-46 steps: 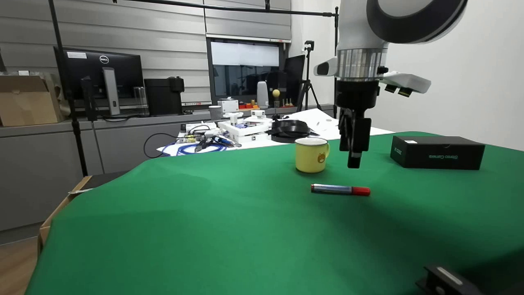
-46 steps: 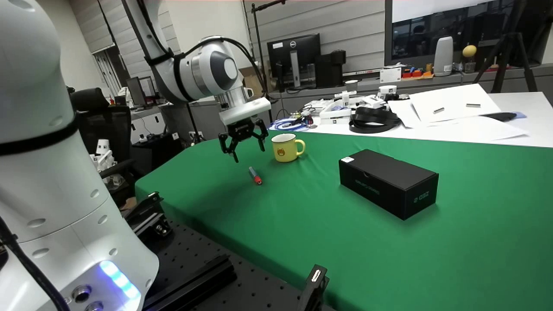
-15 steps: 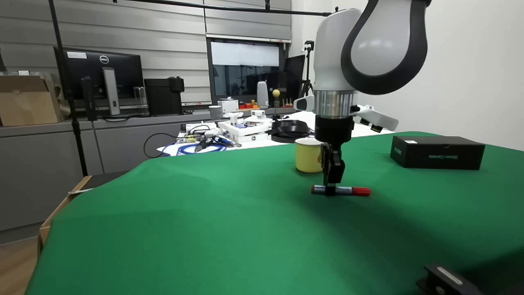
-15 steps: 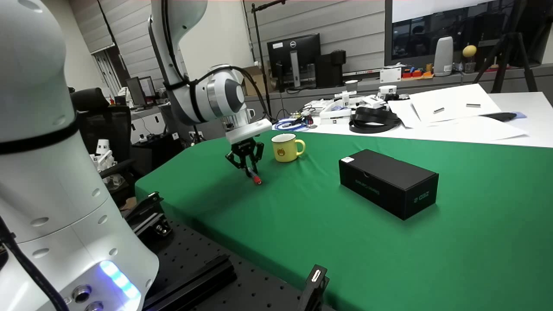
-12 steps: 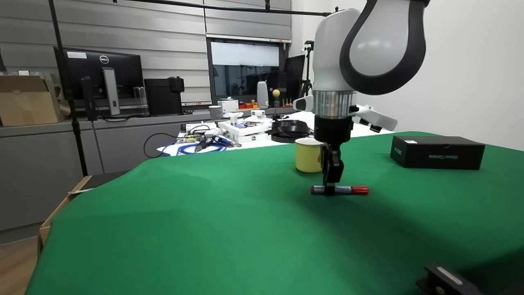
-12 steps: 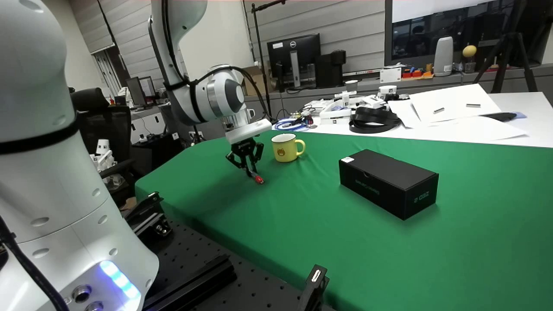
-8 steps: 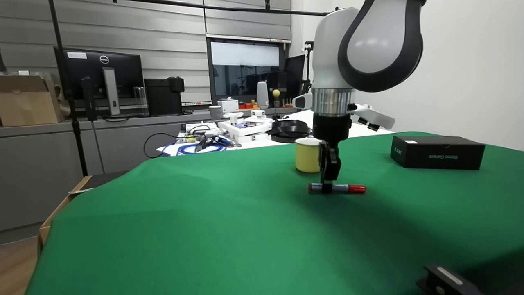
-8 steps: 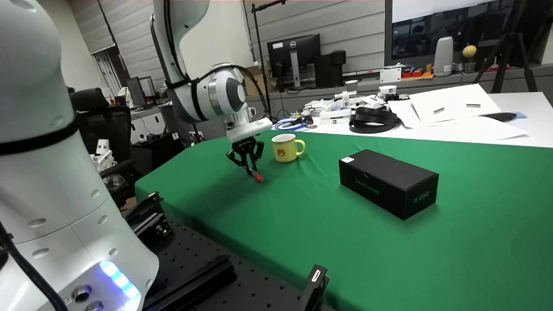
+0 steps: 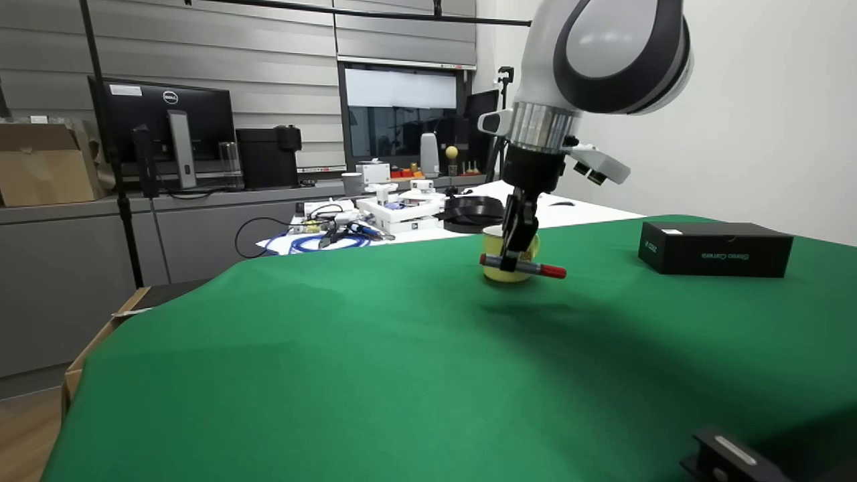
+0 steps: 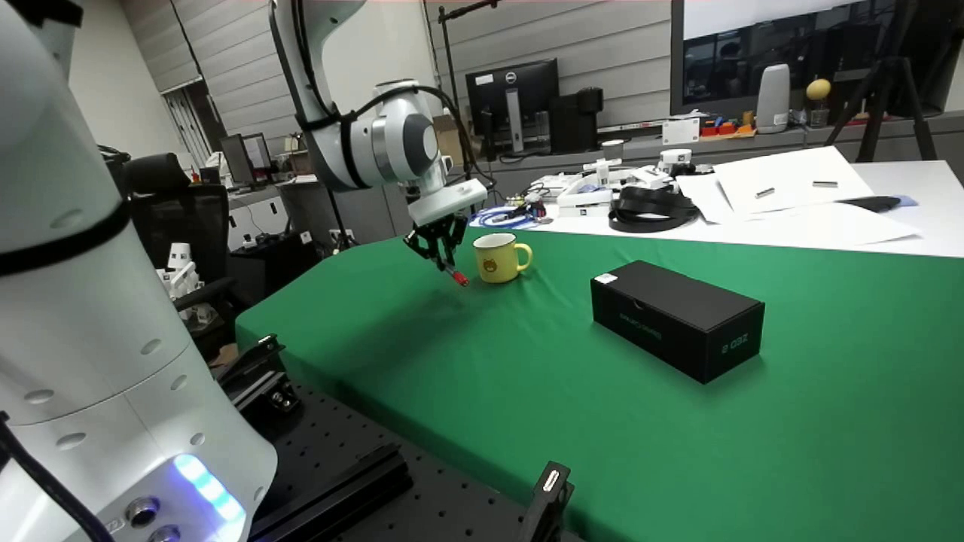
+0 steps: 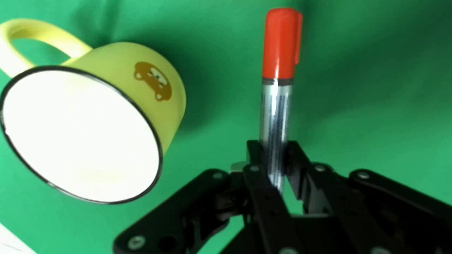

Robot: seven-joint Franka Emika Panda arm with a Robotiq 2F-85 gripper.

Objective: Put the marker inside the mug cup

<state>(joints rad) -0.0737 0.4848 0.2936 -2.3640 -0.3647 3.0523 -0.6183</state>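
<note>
The marker (image 11: pixel 275 109), silver with a red cap, is pinched crosswise between the fingertips of my gripper (image 11: pixel 274 157). In the wrist view its cap points up the picture, and its tail end is hidden by a finger. An exterior view shows the marker (image 9: pixel 531 267) in the air, slightly tilted, cap end lower, its shadow on the cloth beneath. Upright on the cloth stands the yellow mug cup (image 10: pixel 494 272) with a bear print; my gripper (image 10: pixel 446 263) is close beside it. In the wrist view the mug cup (image 11: pixel 166 120) lies to the left, its white inside facing the camera.
A black box (image 9: pixel 720 251) rests on the green cloth (image 10: pixel 572 361), well apart from the mug. Behind the cloth is a white table with papers (image 10: pixel 791 184), a black coiled strap (image 10: pixel 652 208) and white parts. Black clamps (image 10: pixel 547 497) sit at the near edge.
The gripper came down, closed on the marker and has lifted it off the cloth. In the last half second it rose, tilted and moved toward the mug. The mug and box stayed put.
</note>
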